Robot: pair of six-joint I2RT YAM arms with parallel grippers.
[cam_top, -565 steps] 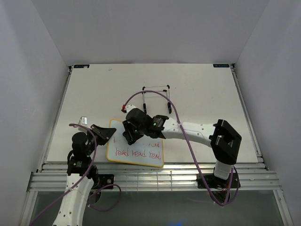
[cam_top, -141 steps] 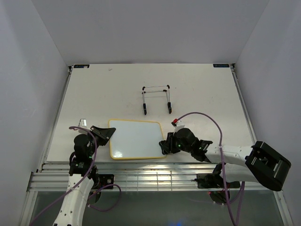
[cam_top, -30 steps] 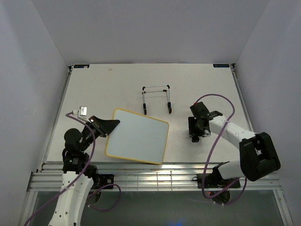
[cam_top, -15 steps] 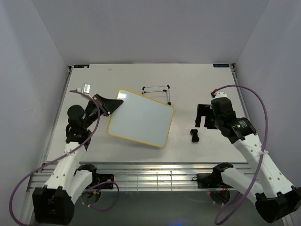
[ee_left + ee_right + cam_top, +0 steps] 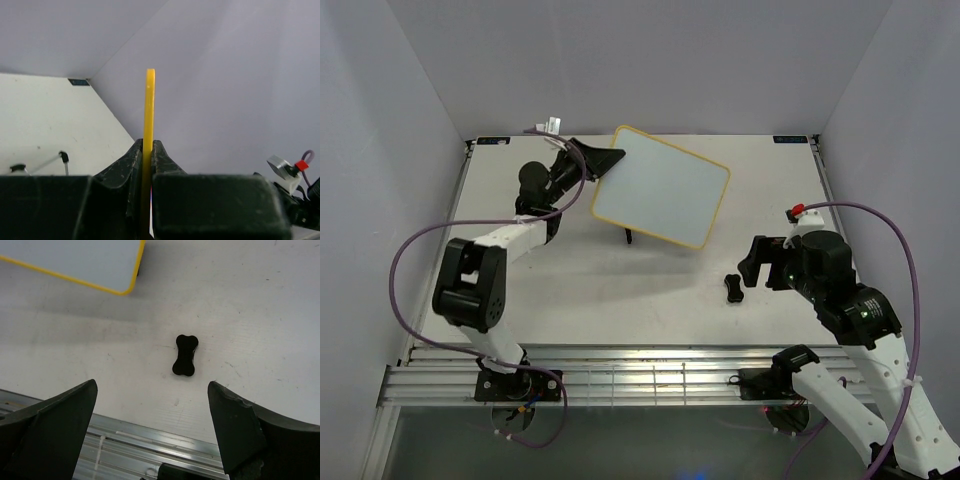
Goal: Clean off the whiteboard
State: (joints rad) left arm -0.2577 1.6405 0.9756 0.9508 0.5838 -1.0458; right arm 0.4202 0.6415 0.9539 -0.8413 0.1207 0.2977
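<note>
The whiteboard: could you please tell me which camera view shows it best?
The top external view: it shows the whole whiteboard, blank white face and yellow frame, held aloft by one edge in the left gripper. The left wrist view shows only its yellow edge between the fingers; the right wrist view catches just one corner.

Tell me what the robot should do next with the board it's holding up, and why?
Probably lower the whiteboard toward the wire stand partly hidden beneath it. Its face looks clean, the left gripper pinches its edge in the air, and the right gripper hangs open above the eraser.
</note>
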